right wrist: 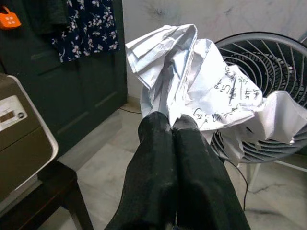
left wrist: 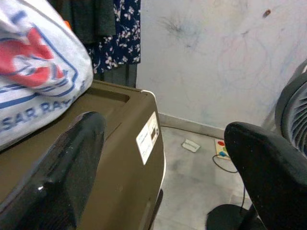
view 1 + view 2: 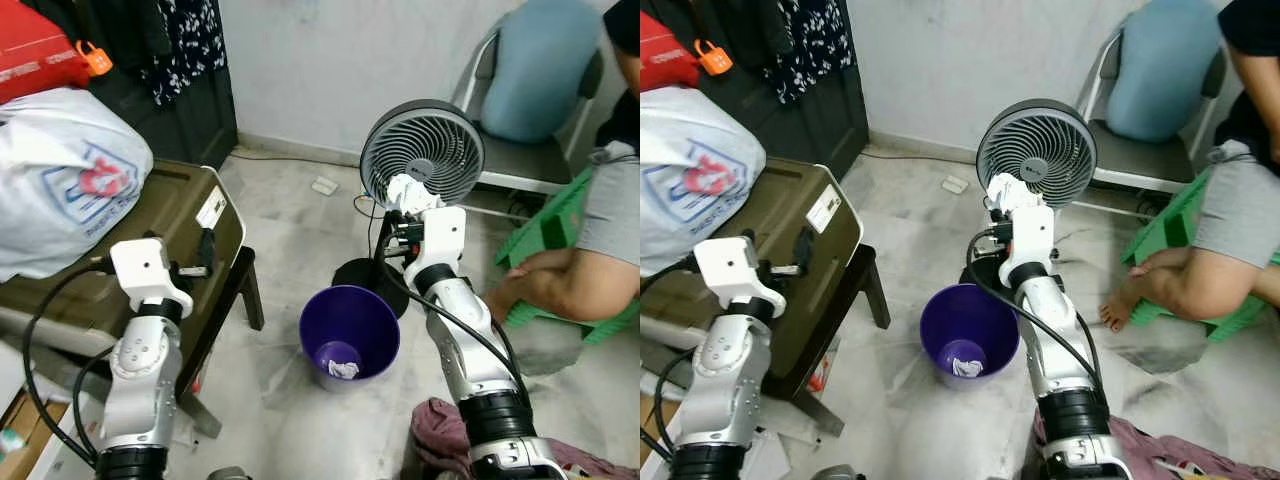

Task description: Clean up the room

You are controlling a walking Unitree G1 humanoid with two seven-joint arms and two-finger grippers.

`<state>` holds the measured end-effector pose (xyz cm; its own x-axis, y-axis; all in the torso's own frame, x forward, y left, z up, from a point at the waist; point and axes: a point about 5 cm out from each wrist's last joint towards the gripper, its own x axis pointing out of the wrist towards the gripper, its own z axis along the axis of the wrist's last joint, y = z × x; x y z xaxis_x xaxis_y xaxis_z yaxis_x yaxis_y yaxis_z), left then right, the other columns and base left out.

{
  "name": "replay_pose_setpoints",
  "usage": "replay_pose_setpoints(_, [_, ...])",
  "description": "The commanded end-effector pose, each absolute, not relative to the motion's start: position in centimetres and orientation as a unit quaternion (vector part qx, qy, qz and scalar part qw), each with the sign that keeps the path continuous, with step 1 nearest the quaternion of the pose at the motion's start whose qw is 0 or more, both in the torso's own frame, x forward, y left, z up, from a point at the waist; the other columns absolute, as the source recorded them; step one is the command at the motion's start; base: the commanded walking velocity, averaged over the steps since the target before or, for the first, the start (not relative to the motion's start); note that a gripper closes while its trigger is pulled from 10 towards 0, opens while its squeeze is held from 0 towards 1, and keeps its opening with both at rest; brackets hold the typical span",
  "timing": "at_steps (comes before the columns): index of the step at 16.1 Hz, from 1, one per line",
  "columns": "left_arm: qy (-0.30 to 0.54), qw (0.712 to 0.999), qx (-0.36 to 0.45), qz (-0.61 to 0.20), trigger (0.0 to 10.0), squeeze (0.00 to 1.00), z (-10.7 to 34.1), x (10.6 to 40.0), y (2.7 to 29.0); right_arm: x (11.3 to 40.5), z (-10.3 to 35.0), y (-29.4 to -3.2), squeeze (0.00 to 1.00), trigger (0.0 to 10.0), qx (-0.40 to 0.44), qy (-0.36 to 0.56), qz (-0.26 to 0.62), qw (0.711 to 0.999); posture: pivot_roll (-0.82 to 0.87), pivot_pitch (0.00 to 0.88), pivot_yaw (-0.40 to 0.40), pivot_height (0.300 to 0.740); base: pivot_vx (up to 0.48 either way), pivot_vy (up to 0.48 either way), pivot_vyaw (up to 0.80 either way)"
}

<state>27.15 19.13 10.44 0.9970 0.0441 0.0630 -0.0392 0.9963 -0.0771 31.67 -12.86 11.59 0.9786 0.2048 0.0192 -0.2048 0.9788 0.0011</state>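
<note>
fan (image 3: 422,150) behind, stay off its grille | purple bin (image 3: 350,331) on floor below-left of right arm, one paper wad already inside | right gripper (image 1: 173,125) pinched tight on crumpled paper (image 1: 192,81), held high near fan | left gripper (image 2: 163,167) spread wide, empty, by brown case (image 3: 150,250) | advice: swing over bin mouth, lower, then release

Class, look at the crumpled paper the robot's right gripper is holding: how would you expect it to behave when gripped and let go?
The crumpled paper probably weighs very little: two thin fingertips of the right gripper hold it up. Its creased folds suggest it squashes easily. Released, it would likely drift, not drop straight into the purple bin.
</note>
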Motion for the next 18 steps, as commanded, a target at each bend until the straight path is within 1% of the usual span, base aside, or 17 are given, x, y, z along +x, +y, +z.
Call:
replay_pose_setpoints(1, [-0.034,0.999,-0.039,0.015,10.0,0.00,10.5,27.4,18.7,31.8,11.8,-13.4,0.00,10.0,-0.001,-0.013,0.097,0.995,-0.05,0.000,-0.029,0.740,0.360,0.000,0.00])
replay_pose_setpoints(7, [-0.032,0.999,-0.039,0.017,10.0,0.00,10.5,27.5,18.7,31.8,12.0,-12.9,0.00,10.0,0.002,-0.019,0.108,0.994,-0.05,0.000,-0.028,0.740,0.328,0.000,0.00])
replay_pose_setpoints(10, [-0.034,0.998,-0.045,0.020,10.0,0.00,10.6,27.9,18.6,32.0,12.1,-12.4,0.00,10.0,0.013,-0.021,0.106,0.994,-0.06,0.000,-0.014,0.740,0.000,0.000,0.00])
replay_pose_setpoints(11, [-0.036,0.998,-0.045,0.018,10.0,0.00,10.8,28.1,18.6,32.0,12.1,-12.3,0.00,10.0,0.003,-0.022,0.106,0.994,-0.06,0.000,-0.007,0.740,0.000,0.000,0.00])
replay_pose_setpoints(14, [-0.052,0.998,-0.031,0.009,10.0,0.00,11.9,28.8,18.9,32.2,12.2,-11.7,0.00,10.0,0.003,-0.028,0.109,0.994,-0.06,0.000,-0.006,0.740,0.000,0.000,0.80])
replay_pose_setpoints(16, [-0.064,0.998,-0.013,0.013,10.0,0.00,12.6,28.9,19.3,32.5,11.4,-11.5,0.00,10.0,0.030,0.008,0.092,0.995,-0.04,0.000,-0.016,0.740,0.000,0.000,0.25])
replay_pose_setpoints(18, [-0.073,0.997,-0.001,0.020,10.0,0.00,13.2,28.1,20.2,32.3,10.9,-10.7,0.00,10.0,0.027,0.021,0.098,0.995,-0.01,0.000,-0.009,0.740,0.000,0.000,0.00])
